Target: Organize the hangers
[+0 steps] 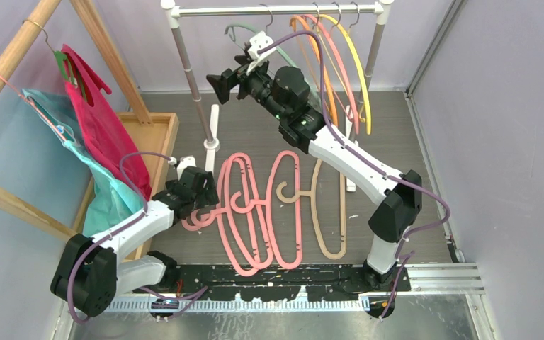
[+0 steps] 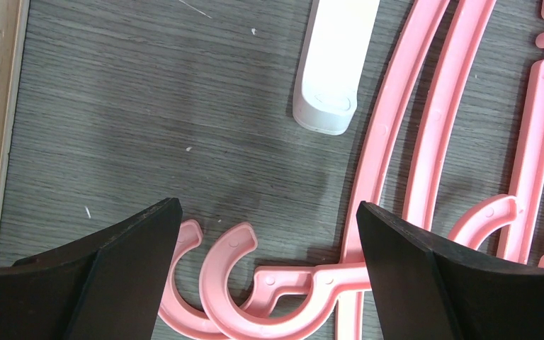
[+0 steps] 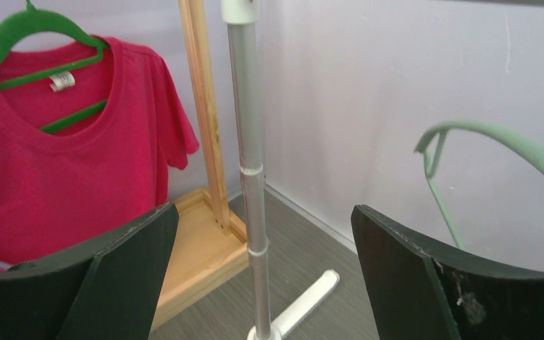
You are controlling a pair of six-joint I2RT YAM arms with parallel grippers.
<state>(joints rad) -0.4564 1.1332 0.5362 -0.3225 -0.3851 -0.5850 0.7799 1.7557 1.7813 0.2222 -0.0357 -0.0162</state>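
About 3 thick pink hangers (image 2: 290, 278) lie in a tangle on the floor beside 1 beige hanger (image 1: 315, 209). 4 thin hangers (image 1: 367, 106) hang on the metal rail (image 1: 276, 10). The left gripper (image 2: 265, 209) is spread wide over 2 pink hooks by 1 white foot (image 2: 329, 71). The right gripper (image 3: 265, 209) is spread wide and empty near the grey-green hanger (image 3: 496, 131), facing the pole (image 3: 251, 177) and 1 red shirt (image 3: 64, 177).

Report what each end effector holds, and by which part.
Nothing held. The left end effector is open over the pink hangers' hooks; the right end effector is open beside the grey-green hanger.
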